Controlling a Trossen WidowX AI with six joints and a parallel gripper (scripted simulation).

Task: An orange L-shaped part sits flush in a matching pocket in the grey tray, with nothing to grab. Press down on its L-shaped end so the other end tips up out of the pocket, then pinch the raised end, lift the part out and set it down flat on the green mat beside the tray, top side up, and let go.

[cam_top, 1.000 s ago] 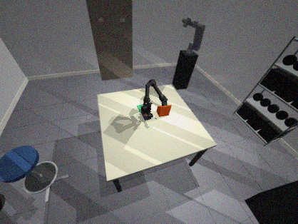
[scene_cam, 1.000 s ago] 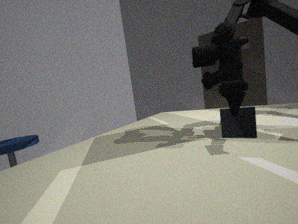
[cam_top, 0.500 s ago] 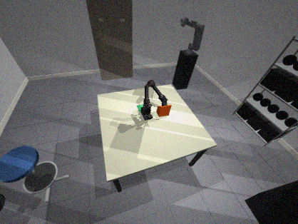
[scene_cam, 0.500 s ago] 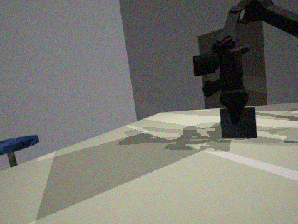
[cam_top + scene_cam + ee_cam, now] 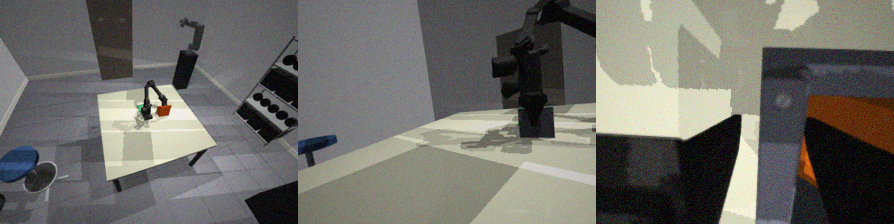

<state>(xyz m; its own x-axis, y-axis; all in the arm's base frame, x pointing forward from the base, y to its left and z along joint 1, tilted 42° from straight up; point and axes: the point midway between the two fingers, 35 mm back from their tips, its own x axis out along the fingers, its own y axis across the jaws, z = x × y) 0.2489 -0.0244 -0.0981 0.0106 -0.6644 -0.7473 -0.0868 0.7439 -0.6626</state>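
Observation:
The grey tray (image 5: 777, 172) (image 5: 548, 123) (image 5: 148, 118) stands on the table under my gripper. Its left rim and one corner show in the wrist view. The orange part (image 5: 846, 111) shows inside the tray, largely hidden by the right finger; I cannot tell whether it is flush or tipped. My gripper (image 5: 772, 123) (image 5: 534, 124) is partly open and empty. In the wrist view its left finger is outside the tray's rim and its right finger is over the part. The green mat (image 5: 140, 107) lies beside the tray, partly hidden by the arm.
An upright orange panel (image 5: 164, 110) stands on the table (image 5: 142, 143) near the arm's base, to the right of the tray in the top view. A blue stool (image 5: 18, 163) (image 5: 317, 143) and a shelf rack stand away from the table.

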